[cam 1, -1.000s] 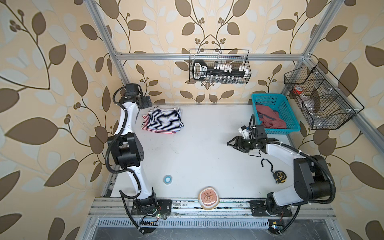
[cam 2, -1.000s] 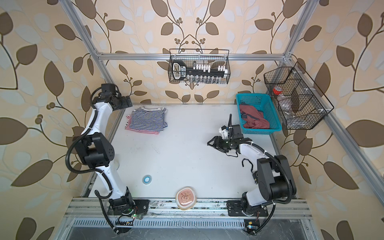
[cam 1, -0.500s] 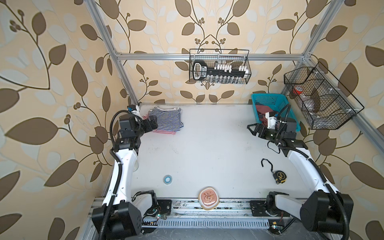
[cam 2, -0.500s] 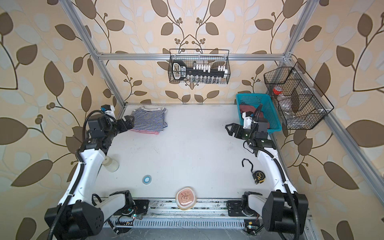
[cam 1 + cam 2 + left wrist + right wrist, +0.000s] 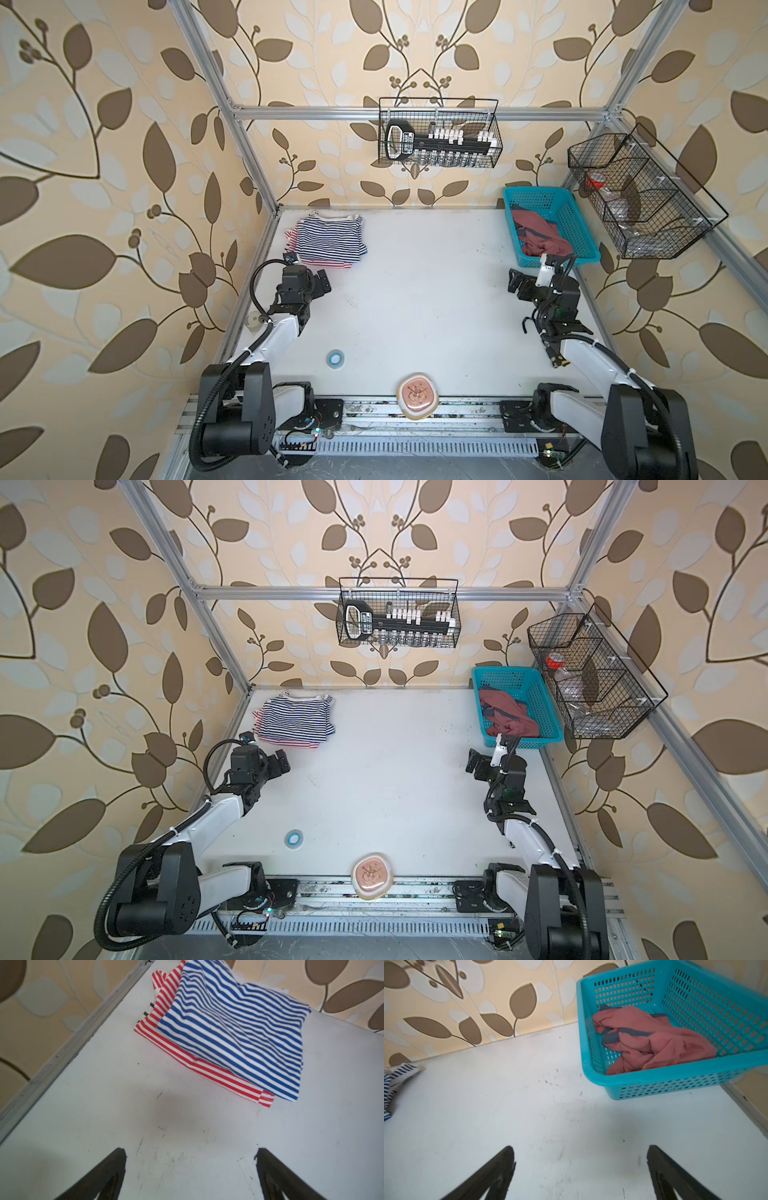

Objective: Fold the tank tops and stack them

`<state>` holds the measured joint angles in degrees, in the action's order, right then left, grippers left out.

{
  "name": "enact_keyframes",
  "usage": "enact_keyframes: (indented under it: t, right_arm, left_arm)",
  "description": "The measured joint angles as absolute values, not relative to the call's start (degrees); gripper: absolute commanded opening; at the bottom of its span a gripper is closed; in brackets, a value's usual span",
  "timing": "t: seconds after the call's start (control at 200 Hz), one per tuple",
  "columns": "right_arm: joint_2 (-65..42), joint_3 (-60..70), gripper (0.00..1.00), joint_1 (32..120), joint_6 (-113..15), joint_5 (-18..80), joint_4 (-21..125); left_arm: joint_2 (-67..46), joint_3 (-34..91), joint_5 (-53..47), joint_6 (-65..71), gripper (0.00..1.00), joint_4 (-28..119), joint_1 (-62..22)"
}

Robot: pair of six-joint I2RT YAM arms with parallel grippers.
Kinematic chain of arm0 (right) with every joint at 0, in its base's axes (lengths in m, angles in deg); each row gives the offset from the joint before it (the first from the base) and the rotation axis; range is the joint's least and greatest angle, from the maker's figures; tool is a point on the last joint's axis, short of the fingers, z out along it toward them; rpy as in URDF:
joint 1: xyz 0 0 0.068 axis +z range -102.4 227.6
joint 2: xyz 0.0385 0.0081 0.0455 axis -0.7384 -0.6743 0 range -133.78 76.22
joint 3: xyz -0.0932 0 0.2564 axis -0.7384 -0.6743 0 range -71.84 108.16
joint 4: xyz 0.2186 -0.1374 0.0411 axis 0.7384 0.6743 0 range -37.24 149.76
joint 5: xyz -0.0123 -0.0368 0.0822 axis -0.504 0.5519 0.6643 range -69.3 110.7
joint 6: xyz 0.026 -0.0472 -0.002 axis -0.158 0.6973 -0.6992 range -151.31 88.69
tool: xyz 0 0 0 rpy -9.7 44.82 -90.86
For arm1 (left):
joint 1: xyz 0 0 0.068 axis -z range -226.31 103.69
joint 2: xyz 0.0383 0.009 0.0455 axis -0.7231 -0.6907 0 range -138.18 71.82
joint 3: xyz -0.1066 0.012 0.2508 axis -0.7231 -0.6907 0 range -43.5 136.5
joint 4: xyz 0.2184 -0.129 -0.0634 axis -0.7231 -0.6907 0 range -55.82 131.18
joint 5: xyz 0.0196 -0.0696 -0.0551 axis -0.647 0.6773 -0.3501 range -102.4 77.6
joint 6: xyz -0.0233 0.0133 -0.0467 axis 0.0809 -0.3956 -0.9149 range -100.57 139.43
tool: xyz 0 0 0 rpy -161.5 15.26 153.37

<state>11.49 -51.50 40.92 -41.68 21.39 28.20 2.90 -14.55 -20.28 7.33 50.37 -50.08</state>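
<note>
The tank tops lie folded in one stack at the table's far left corner. The navy-and-white tank top [image 5: 330, 239] [image 5: 297, 721] [image 5: 239, 1028] is on top. The red-and-white tank top [image 5: 328, 262] [image 5: 286, 742] [image 5: 207, 1068] shows beneath it along the near and left edges. My left gripper [image 5: 325, 281] [image 5: 280, 762] [image 5: 190, 1153] hovers open just in front of the stack, nothing between its fingers. My right gripper [image 5: 515, 280] [image 5: 473, 760] [image 5: 580, 1151] is open and empty over bare table, in front of the teal basket. A corner of the navy-and-white tank top [image 5: 396, 1076] shows in the right wrist view.
A teal basket [image 5: 536, 190] [image 5: 505, 670] [image 5: 664, 1076] at the far right holds a crumpled pink garment [image 5: 540, 237] [image 5: 654, 1043]. A blue tape roll [image 5: 336, 358] and a pink dish [image 5: 417, 398] lie near the front edge. Wire baskets [image 5: 438, 139] [image 5: 640, 195] hang on the walls.
The left gripper drew back from the far left corner to just in front of the stack. The right gripper moved from mid-table toward the basket and opened wide.
</note>
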Motion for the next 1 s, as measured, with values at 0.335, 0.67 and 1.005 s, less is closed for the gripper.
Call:
enact_keyframes:
  t: [0.335,0.67,1.005]
  right_arm:
    - [5.2,-54.73,1.0,40.94,-40.11,20.89,12.51]
    - [-0.55,-64.0,1.0,45.38,-36.87,19.53,-3.75]
    - [-0.99,-63.74,1.0,46.36,-35.8,17.04,-5.79]
  left_arm:
    - [-2.18,-15.77,-20.63,10.41,0.99,61.61,-50.08]
    - [-7.07,-24.14,-18.34,13.65,0.99,76.97,-50.08]
    - [-14.52,-22.35,-17.88,14.83,0.99,79.6,-50.08]
